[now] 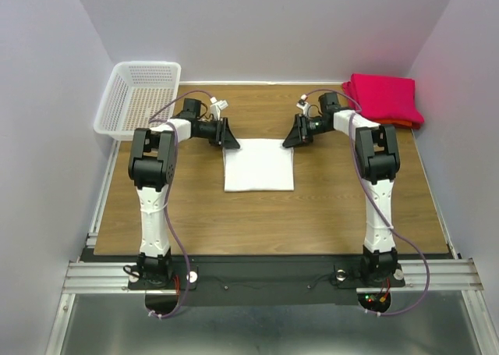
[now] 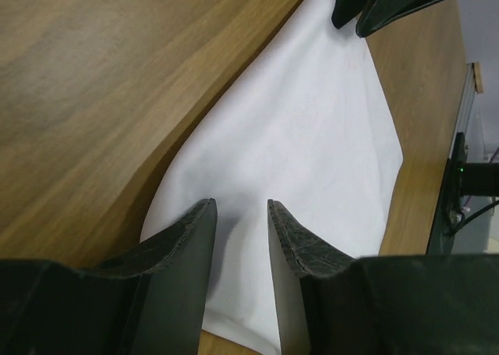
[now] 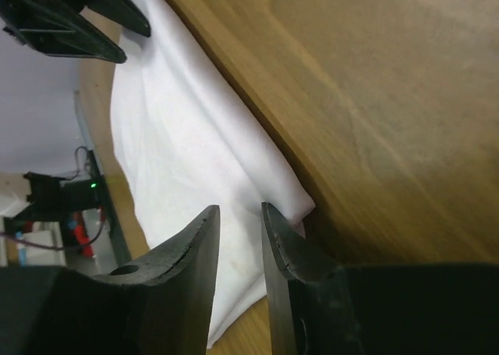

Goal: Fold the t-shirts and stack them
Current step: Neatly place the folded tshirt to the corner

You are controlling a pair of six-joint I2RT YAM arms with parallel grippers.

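**Inspector:** What does the overhead view record that the wrist views do not?

**Assistant:** The full layout. The white t-shirt lies folded as a rectangle at the centre of the table; the red t-shirts sit stacked at the upper right of the frame, well apart from it; a white lattice basket stands at the upper left. Neither the stack nor the basket appears in either wrist view.

**Inspector:** And the wrist views?

**Assistant:** They show the jaw gaps, which cannot be made out from overhead. The left gripper is parted narrowly over one corner of the white t-shirt, with cloth showing in the gap; the right gripper is parted more narrowly still, with a bunched corner of cloth just beside one fingertip.

**Inspector:** Is a hold confirmed?

**Assistant:** No; neither view shows whether cloth is pinched between the fingers. Overhead, the two grippers sit at the shirt's two upper corners; each wrist view shows the other gripper at the far end of that same edge.
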